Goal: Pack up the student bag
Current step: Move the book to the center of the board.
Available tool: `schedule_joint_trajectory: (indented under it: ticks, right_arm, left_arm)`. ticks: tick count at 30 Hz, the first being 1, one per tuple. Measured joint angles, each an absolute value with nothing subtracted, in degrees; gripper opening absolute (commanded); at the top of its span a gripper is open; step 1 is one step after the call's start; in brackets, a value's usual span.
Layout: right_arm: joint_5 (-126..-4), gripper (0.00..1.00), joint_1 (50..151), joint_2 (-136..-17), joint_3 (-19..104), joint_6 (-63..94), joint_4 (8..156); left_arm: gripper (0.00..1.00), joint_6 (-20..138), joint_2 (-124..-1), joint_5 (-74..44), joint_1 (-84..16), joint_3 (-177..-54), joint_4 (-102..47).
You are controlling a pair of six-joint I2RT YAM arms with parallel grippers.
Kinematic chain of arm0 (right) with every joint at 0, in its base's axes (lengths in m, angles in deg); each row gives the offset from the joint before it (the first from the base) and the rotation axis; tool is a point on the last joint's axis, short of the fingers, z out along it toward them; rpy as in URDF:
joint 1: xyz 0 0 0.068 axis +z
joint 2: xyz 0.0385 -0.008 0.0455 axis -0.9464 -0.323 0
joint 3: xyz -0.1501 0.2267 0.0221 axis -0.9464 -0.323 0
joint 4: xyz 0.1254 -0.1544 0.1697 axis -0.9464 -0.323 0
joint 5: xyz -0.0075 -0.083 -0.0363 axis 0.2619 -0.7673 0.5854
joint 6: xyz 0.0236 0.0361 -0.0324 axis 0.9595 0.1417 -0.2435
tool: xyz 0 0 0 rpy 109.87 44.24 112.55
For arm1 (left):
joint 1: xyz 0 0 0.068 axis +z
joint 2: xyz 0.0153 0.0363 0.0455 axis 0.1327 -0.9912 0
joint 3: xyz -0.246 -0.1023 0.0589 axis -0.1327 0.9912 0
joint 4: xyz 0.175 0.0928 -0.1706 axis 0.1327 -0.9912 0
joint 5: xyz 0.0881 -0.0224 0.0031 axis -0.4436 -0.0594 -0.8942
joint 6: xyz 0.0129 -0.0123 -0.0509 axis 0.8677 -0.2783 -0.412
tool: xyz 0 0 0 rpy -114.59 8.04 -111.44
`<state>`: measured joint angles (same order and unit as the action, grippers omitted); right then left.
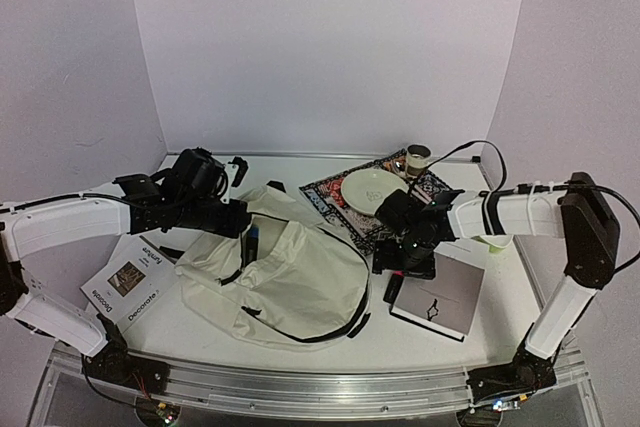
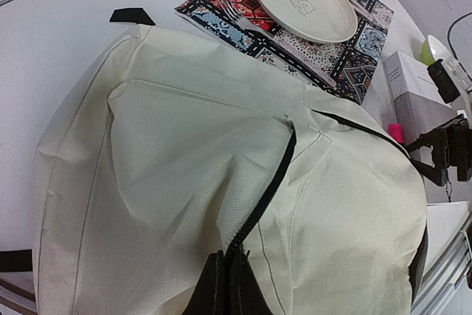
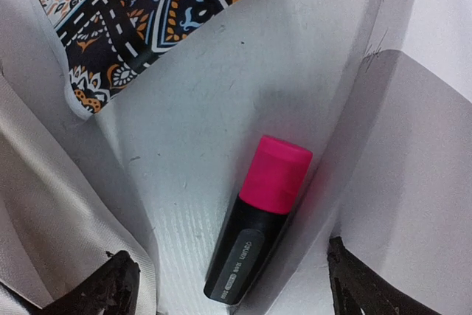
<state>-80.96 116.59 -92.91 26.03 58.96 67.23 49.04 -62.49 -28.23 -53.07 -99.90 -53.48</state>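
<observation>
- student bag (image 1: 285, 282): cream, lying flat on the table (image 1: 200, 337), directly under and ahead of the left gripper (image 2: 227, 274), left of the right gripper (image 3: 236, 289)
- left gripper: fingers together, clamped on the student bag's black zipper edge at the top of the opening; fabric is lifted there
- right gripper: jaws wide apart, pointing down at the table, nothing held
- pink highlighter (image 3: 258, 226): black body, pink cap, flat on the table between the right gripper's fingers, touching neither finger; cap end points away from the gripper
- white box (image 1: 440, 297): just beside the highlighter, on the outer-finger side of the right gripper; bag fabric is on the other finger's side
- patterned placemat (image 1: 345, 202): beyond the right gripper, its corner tucked against the bag's far edge
- plate (image 1: 372, 189) and fork (image 2: 243, 20) sit on the placemat; cup (image 1: 417, 158) at its far corner
- booklet (image 1: 125, 287): on the table below the left arm, near the left side of the bag
</observation>
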Motion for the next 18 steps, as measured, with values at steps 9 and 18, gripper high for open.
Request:
schedule_joint_trajectory:
  ticks: [9, 18]
  right_arm:
    - [-82.09, 0.8, 115.86, -91.84, 25.82, 59.62, 61.68]
    - [-82.14, 0.62, 116.26, -92.8, 33.34, 58.64, 59.12]
  left_arm:
    - [0.0, 49.07, -62.49, -28.66, -53.07, -99.9, -53.81]
    - [0.0, 49.07, -62.49, -29.17, -53.07, -99.9, -53.89]
